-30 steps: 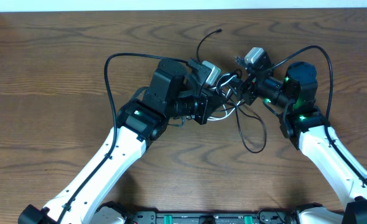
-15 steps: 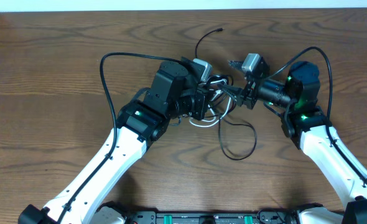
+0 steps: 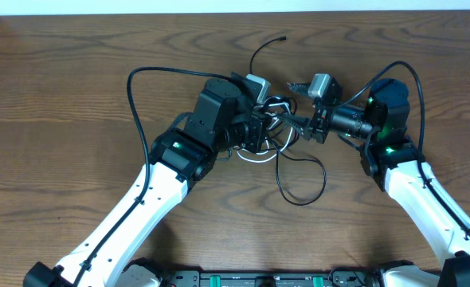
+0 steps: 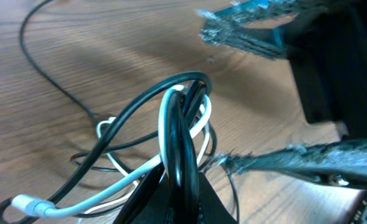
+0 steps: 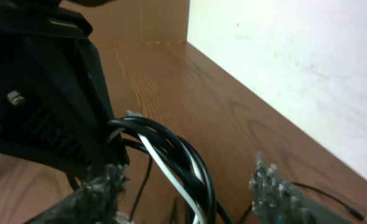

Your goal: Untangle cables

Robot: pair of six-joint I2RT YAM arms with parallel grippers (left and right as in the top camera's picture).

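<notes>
Centrally, left gripper [image 4: 174,202] clamping cables [image 4: 178,127], right gripper [image 5: 186,180] level, spread, seemingly straddling them.

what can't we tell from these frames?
- Left wrist: which strands of the cables the left gripper clamps; the bottom edge cuts the grip off.
- Overhead: how the knot crosses; the left gripper and the right gripper cover it.
- Right wrist: whether the pads touch a strand; blurred.
- Overhead: plug type at the loose end; too small.

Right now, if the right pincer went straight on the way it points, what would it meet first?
The cables: the black and white bunch held in the shut left pincer lies straight ahead of the open right pincer. How near is unclear.
</notes>
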